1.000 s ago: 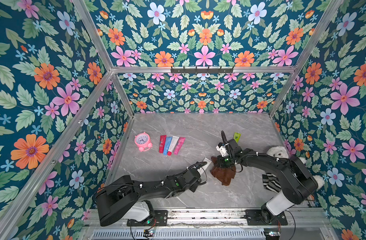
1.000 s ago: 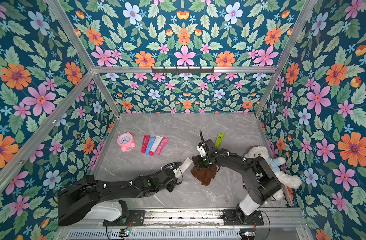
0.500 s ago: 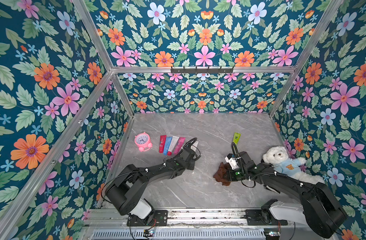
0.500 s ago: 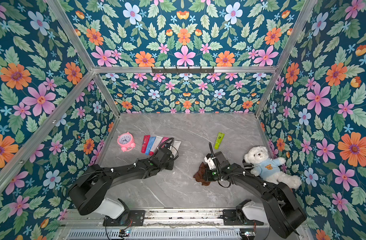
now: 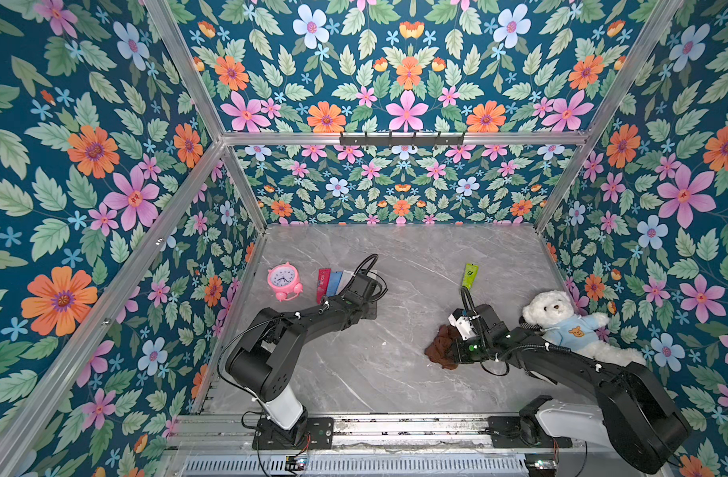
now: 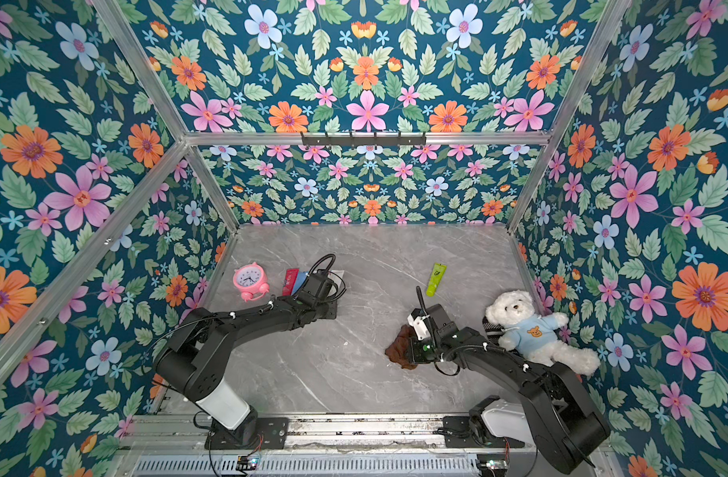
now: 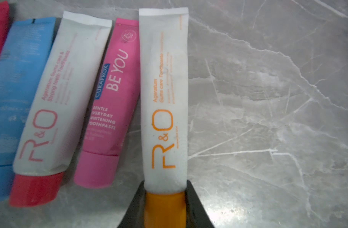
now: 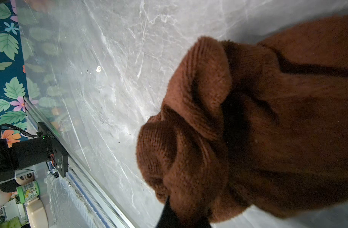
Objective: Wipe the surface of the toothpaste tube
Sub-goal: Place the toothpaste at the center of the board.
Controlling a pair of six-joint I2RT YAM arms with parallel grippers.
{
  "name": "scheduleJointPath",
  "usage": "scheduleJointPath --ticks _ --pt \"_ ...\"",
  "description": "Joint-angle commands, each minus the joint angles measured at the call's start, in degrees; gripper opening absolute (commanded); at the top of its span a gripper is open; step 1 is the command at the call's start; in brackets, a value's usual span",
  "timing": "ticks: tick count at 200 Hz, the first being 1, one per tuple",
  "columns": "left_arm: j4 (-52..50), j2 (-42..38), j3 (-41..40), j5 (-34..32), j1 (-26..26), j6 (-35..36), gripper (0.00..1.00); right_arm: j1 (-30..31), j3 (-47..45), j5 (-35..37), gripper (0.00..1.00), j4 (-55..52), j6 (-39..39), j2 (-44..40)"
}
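The toothpaste tube (image 7: pixel 164 94), white with orange lettering and an orange cap, lies flat on the marble table at the right end of a row of tubes. My left gripper (image 7: pixel 165 199) is shut on its cap end, one black finger on each side. In both top views the left wrist (image 5: pixel 362 287) covers most of the tube; only its crimped end (image 6: pixel 337 273) shows. My right gripper (image 8: pixel 186 219) is shut on a bunched brown cloth (image 8: pixel 238 122). The cloth (image 5: pixel 438 345) rests on the table at the front right, well apart from the tube.
Beside the held tube lie a pink tube (image 7: pixel 113 94), a white tube with a red cap (image 7: pixel 56 102), a blue tube (image 7: pixel 17 79) and a red one (image 5: pixel 323 283). A pink alarm clock (image 5: pixel 283 281), a green tube (image 5: pixel 469 276) and a white teddy bear (image 5: pixel 568 326) also stand around.
My left arm has carried the white tube from the front centre back to the row of tubes. My right arm has drawn back toward the front right with the cloth.
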Motion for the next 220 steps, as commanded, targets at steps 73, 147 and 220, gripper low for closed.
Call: scheduleJointPath --ticks 73,147,220 --pt "-5.6 2.36 2.25 -1.88 0.72 1.99 0.28 0.0 0.07 -0.89 0.0 0.47 -0.53 0.08" --pt "-12.13 -3.54 7.56 -0.49 0.23 3.42 0.63 0.06 -0.14 -0.76 0.0 0.4 -0.56 -0.71" --pt "-0.91 -3.23 15.46 6.17 -7.1 3.13 0.72 -0.06 -6.3 1.65 0.0 -2.47 4.69 -13.94"
